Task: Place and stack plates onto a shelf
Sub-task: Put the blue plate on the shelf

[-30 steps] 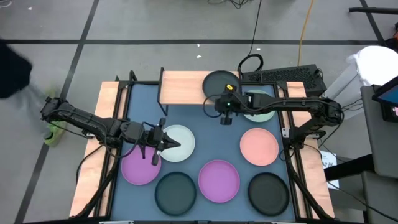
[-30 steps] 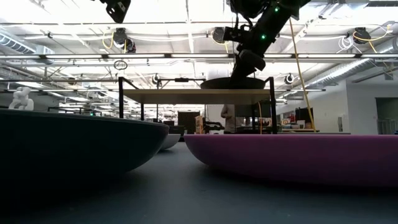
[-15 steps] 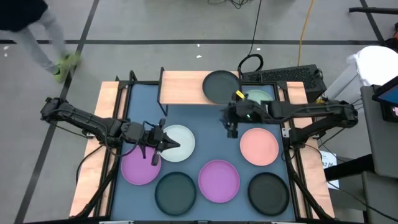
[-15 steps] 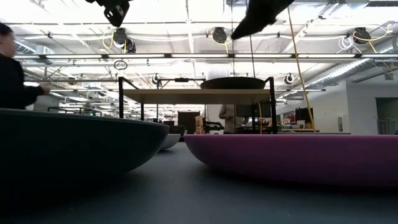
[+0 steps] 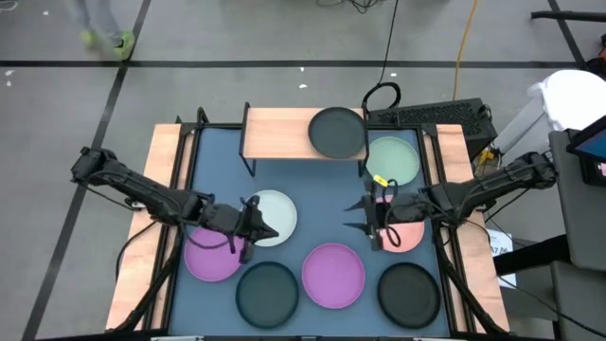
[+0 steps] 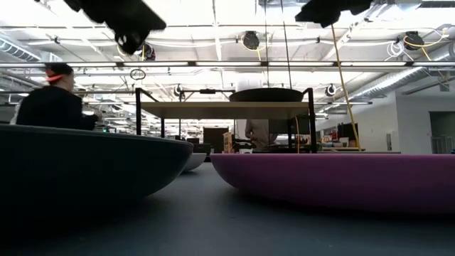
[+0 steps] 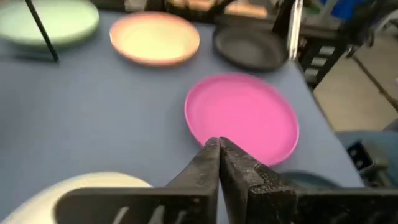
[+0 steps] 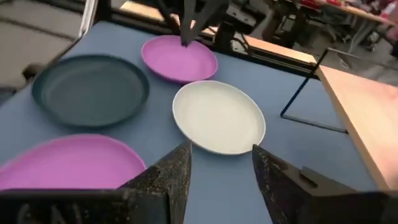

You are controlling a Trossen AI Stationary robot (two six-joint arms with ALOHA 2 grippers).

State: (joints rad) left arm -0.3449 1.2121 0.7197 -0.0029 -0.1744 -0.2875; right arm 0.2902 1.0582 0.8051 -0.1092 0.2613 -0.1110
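Observation:
The shelf, a light-wood board on black legs, stands at the table's far side with a dark plate resting flat on its right end. On the tabletop lie a mint plate, a white plate, a pink plate, two purple plates and two dark plates. My left gripper is shut and hovers over the white plate's near edge. My right gripper stands open above the pink plate's left edge, holding nothing.
The low view looks across the dark plate and the purple plate to the shelf. A black keyboard lies beyond the table's far right corner. A person moves in the room behind.
My right gripper has drawn back from the dark plate on the shelf and swung toward the table's near and right side, over the pink plate; the dark plate stays on the shelf. My left gripper has sunk a little and edged toward the right, still shut.

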